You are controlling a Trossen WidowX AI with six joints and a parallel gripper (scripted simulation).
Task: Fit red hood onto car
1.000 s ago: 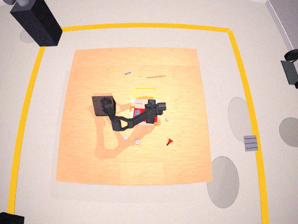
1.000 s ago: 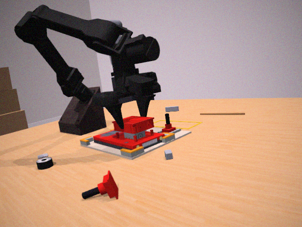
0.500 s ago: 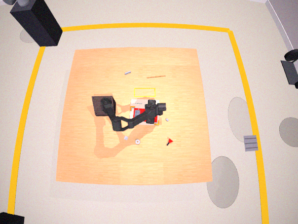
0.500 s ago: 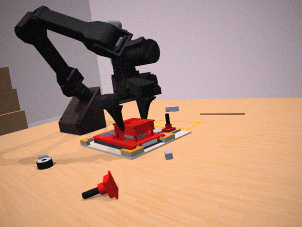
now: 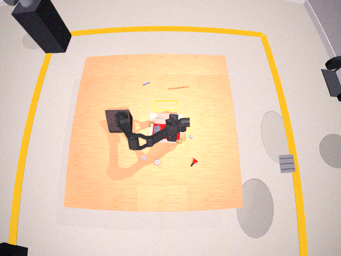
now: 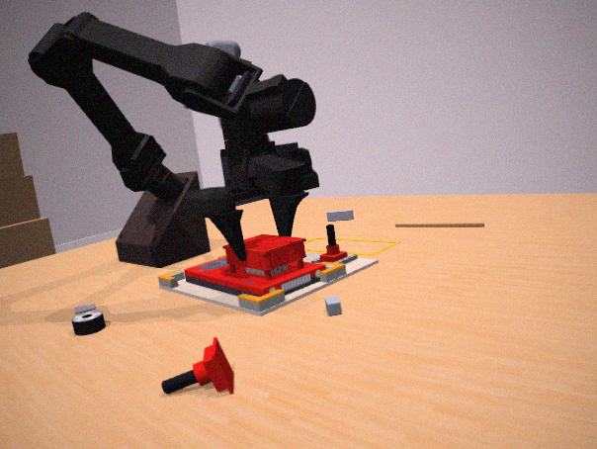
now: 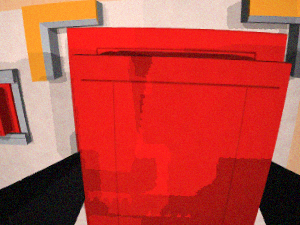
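The red chassis (image 5: 160, 136) (image 6: 203, 273) (image 7: 175, 39) sits in the light jig (image 5: 158, 116) (image 6: 361, 265) (image 7: 30, 164), between its orange-topped corner brackets. My gripper (image 6: 264, 247) is shut on the hood, one finger on each side. The red hood (image 6: 284, 254) (image 7: 185, 124) is roof up, low over the deck and around the upper part of the engine. A narrow gap shows between hood and deck in the exterior view, with a strip of the grey engine block (image 6: 254, 271) in it. Short red pegs stand under the near corners; whether they are inside the holes cannot be told. The far corners are hidden.
A red piece with a black post (image 6: 332, 254) stands on the jig board beside the chassis. A similar piece (image 5: 195, 161) (image 6: 214, 368) lies on the table. A wheel (image 5: 157, 162) (image 6: 89, 323), a small grey block (image 5: 191, 137) (image 6: 333, 307) and a thin stick (image 5: 178, 88) (image 6: 440, 225) lie around.
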